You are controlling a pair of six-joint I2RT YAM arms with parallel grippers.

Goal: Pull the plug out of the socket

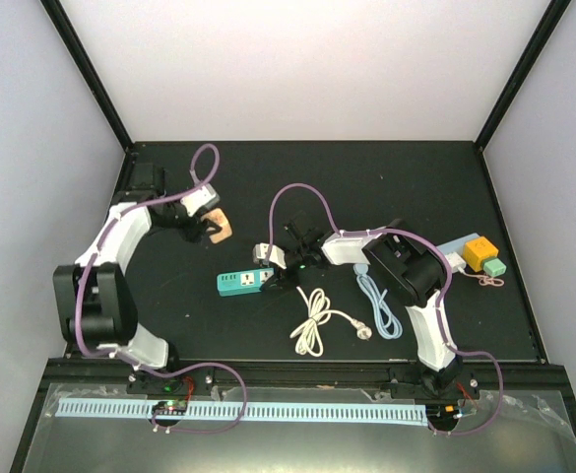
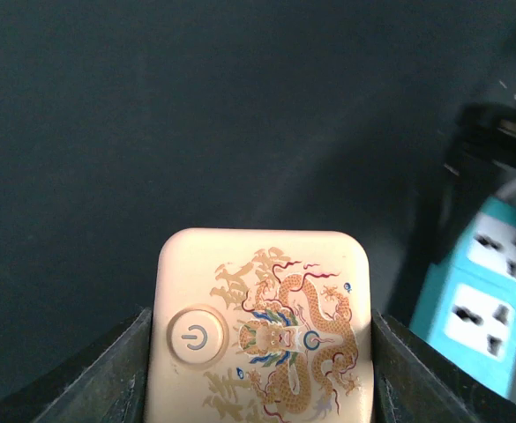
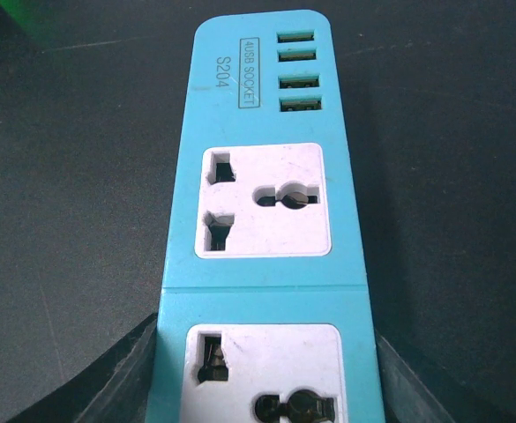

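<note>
Okay, left gripper (image 2: 262, 381) is closed to the width of the beige dragon-print plug (image 2: 266, 308), well apart from the teal USB socket strip (image 3: 262, 220) pinned btwn the sides of the right gripper (image 3: 266, 386); risk now: smooth plug slips & drops if the squeeze eases early.

Teal-and-white socket strip (image 3: 266, 286); cream plug (image 2: 262, 326), gold dragon print, blue-red accents; black table (image 1: 416, 187).

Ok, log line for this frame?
left gripper: shut on cream plug | right gripper: shut on teal socket strip | plug: out, apart from strip | visible sockets: empty
</note>
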